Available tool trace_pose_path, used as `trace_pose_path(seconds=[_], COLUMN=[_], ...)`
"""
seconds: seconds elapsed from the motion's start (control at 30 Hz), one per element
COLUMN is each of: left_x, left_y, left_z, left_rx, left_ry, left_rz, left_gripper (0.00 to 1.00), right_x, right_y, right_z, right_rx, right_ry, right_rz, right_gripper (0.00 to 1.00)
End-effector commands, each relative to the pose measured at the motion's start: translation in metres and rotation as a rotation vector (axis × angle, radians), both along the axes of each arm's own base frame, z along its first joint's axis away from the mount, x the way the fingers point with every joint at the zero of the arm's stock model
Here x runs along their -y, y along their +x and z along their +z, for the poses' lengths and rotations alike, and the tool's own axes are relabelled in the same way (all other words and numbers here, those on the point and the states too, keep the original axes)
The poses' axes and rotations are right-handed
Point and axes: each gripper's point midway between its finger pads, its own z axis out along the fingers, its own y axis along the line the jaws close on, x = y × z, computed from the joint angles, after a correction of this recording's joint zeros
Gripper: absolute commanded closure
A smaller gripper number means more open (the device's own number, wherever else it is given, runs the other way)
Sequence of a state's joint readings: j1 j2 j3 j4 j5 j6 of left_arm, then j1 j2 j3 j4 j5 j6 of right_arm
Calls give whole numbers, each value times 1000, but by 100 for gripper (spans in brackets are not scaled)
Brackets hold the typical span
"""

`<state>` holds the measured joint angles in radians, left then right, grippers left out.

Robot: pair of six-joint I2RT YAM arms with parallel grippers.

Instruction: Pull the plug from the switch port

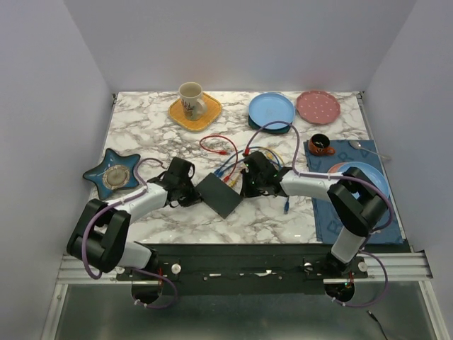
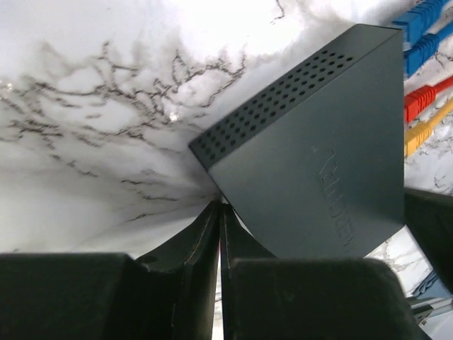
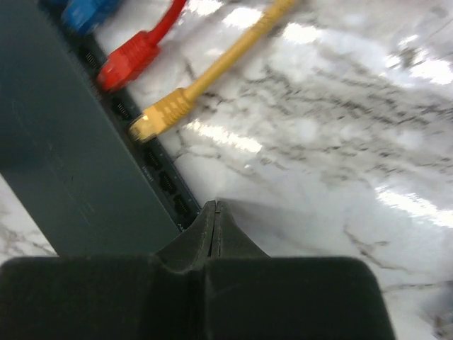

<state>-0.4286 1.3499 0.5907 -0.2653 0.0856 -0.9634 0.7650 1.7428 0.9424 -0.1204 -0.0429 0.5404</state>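
Note:
The flat matte-black switch box (image 1: 219, 195) lies at the middle of the marble table. Its port edge (image 3: 152, 159) faces my right arm. A yellow plug (image 3: 161, 115), a red plug (image 3: 127, 62) and two blue plugs (image 3: 83, 13) sit in ports; several ports nearest me are empty. My right gripper (image 3: 215, 207) is shut and empty, its tips beside the box's near port corner. My left gripper (image 2: 220, 207) is shut and empty, its tips against the box's (image 2: 318, 156) opposite lower corner. The plugs also show in the left wrist view (image 2: 425, 99).
Loose cables (image 1: 219, 147) trail behind the box. A star-shaped dish (image 1: 113, 174) lies at the left. A mug on a yellow plate (image 1: 194, 108), a blue plate (image 1: 271, 108) and a pink plate (image 1: 318, 106) are at the back. A blue mat (image 1: 350, 191) with cup and bowl is at the right.

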Motion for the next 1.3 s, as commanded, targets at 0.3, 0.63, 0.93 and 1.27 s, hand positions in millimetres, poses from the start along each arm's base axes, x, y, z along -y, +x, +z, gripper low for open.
trace_pose_path(seconds=[0.3, 0.63, 0.93, 1.27], left_x=[46, -4, 14, 37], left_y=[36, 72, 31, -28], left_z=[27, 77, 102, 66], left_rx=[28, 158, 278, 237], left_ry=[-29, 181, 167, 234], left_rz=[-142, -4, -136, -363], left_gripper=[79, 74, 61, 17], right_x=[-45, -17, 25, 17], right_y=[-50, -16, 50, 97], right_z=[18, 88, 127, 82], right_rx=[-48, 197, 278, 164], right_ry=[89, 14, -41, -115], right_rz=[125, 37, -79, -80], right_gripper=[99, 98, 95, 99])
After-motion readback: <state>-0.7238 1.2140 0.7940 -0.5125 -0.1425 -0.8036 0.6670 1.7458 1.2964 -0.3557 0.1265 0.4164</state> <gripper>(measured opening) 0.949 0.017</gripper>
